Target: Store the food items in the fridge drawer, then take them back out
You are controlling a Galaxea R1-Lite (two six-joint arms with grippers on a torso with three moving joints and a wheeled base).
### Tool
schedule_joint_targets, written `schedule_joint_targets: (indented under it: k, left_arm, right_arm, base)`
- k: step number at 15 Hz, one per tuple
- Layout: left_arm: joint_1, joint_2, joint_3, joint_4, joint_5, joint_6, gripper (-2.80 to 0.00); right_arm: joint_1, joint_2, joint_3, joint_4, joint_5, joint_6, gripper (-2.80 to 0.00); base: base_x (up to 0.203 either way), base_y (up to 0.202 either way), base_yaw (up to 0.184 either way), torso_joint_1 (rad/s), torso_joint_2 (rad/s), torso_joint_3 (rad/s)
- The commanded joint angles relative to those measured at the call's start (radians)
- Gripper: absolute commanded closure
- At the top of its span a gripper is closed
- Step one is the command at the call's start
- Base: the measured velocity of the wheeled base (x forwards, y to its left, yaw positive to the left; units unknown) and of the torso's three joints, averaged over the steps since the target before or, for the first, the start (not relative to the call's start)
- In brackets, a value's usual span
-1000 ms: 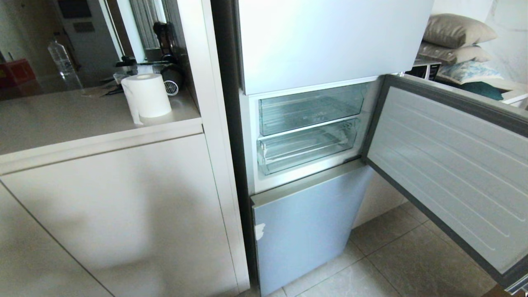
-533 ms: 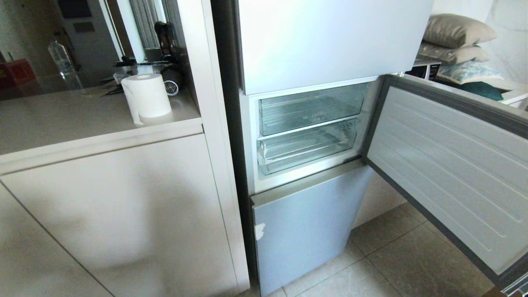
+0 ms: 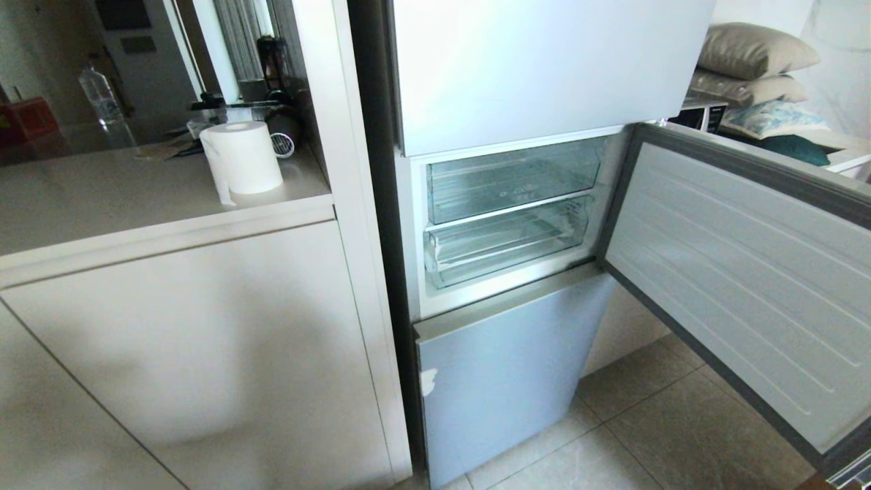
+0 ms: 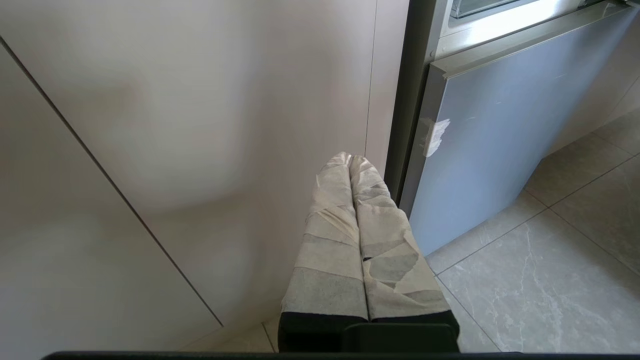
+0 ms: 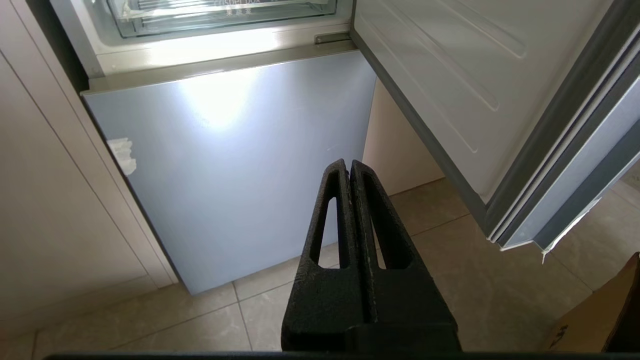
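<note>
The fridge's middle compartment stands open in the head view, with two clear drawers pushed in. The fridge drawer [image 3: 503, 245] is the shallower, lower one, under a taller clear drawer [image 3: 514, 178]; its front also shows in the right wrist view [image 5: 220, 12]. The food items are out of view. Neither arm shows in the head view. My left gripper [image 4: 349, 160], with tape-wrapped fingers, hangs shut and empty in front of the beige cabinet, low by the fridge's left edge. My right gripper [image 5: 348, 164] is black, shut and empty, and hangs before the fridge's closed lower door.
The open fridge door [image 3: 742, 272] swings out to the right over the tiled floor. The closed lower door [image 3: 503, 367] sits below the drawers. A paper roll [image 3: 241, 160] stands on the counter [image 3: 136, 204] to the left. A cardboard box corner [image 5: 600, 320] lies at the right.
</note>
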Motion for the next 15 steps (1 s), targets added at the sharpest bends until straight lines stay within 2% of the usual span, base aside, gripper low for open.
schedule_joint_targets:
  k: [1, 5, 6, 10, 12, 15]
  left_arm:
    - [0.000, 0.002, 0.000, 0.001, 0.000, 0.000, 0.00]
    - [0.000, 0.002, 0.000, 0.001, 0.000, 0.000, 0.00]
    - [0.000, 0.002, 0.000, 0.001, 0.000, 0.000, 0.00]
    - [0.000, 0.002, 0.000, 0.001, 0.000, 0.000, 0.00]
    - [0.000, 0.002, 0.000, 0.001, 0.000, 0.000, 0.00]
    - [0.000, 0.002, 0.000, 0.001, 0.000, -0.003, 0.00]
  right_arm:
    - [0.000, 0.001, -0.002, 0.000, -0.003, 0.007, 0.00]
    - [0.000, 0.001, -0.010, 0.003, -0.001, 0.001, 0.00]
    - [0.000, 0.013, -0.052, 0.007, 0.005, 0.008, 0.00]
    - [0.003, 0.210, -0.175, 0.026, 0.025, 0.081, 0.00]
    - [0.004, 0.173, -0.137, 0.030, 0.039, 0.086, 0.00]
    - [0.003, 0.004, -0.059, 0.066, 0.041, 0.045, 0.00]
  base:
    - [0.000, 0.000, 0.000, 0.000, 0.00, 0.000]
    - [0.000, 0.000, 0.000, 0.000, 0.00, 0.000]
    - [0.000, 0.000, 0.000, 0.000, 0.00, 0.000]
    - [0.000, 0.000, 0.000, 0.000, 0.00, 0.000]
    - [0.000, 0.000, 0.000, 0.000, 0.00, 0.000]
    - [0.000, 0.000, 0.000, 0.000, 0.00, 0.000]
